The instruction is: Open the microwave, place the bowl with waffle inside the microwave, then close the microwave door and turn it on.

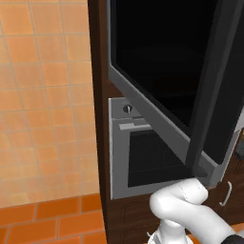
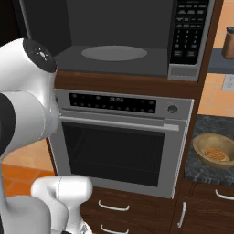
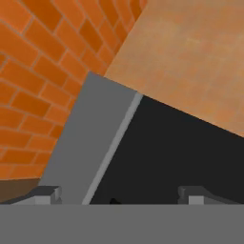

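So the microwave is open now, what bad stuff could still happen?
1. The microwave door stands swung wide open, and the gripper is right at its grey edge with fingers spread, so it might bump or push the door.
2. The bowl with waffle waits on the dark counter to the right of the oven. The arm has a long swing over there and might clip the open door or cabinet.
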Tool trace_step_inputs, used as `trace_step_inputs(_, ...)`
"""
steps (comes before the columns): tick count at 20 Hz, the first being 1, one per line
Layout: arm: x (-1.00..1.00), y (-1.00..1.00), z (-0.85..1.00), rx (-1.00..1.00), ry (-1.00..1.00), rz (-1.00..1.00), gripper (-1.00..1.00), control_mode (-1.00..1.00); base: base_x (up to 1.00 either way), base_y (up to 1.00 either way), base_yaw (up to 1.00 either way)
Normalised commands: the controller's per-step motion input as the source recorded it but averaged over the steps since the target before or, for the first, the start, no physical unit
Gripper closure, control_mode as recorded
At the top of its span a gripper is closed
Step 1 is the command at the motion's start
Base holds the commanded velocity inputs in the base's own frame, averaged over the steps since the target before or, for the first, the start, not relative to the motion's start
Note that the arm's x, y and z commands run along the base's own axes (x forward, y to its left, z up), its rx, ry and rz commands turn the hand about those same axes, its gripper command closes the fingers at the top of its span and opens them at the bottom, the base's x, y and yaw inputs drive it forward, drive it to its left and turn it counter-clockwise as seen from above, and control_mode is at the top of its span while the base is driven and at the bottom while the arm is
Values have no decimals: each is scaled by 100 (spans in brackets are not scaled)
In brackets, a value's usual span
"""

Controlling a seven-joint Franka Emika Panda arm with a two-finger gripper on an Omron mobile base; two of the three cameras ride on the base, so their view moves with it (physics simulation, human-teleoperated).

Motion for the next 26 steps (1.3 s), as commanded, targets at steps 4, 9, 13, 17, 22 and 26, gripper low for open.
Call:
trace_step_inputs(4,-35,44,17,-8,-14,0,-100,-100,0,0,0)
trace_step_inputs(9,-5,-85,4,1,-13,-2,-100,-100,0,0,0)
trace_step_inputs(13,11,-100,-36,3,-1,-10,-100,-100,0,0,0)
trace_step_inputs(17,74,-100,-95,0,22,-30,-100,-100,0,0,0)
trace_step_inputs(22,59,-100,-91,1,29,-41,-100,-100,0,0,0)
trace_step_inputs(26,2,-100,-47,13,36,-50,-100,-100,0,0,0)
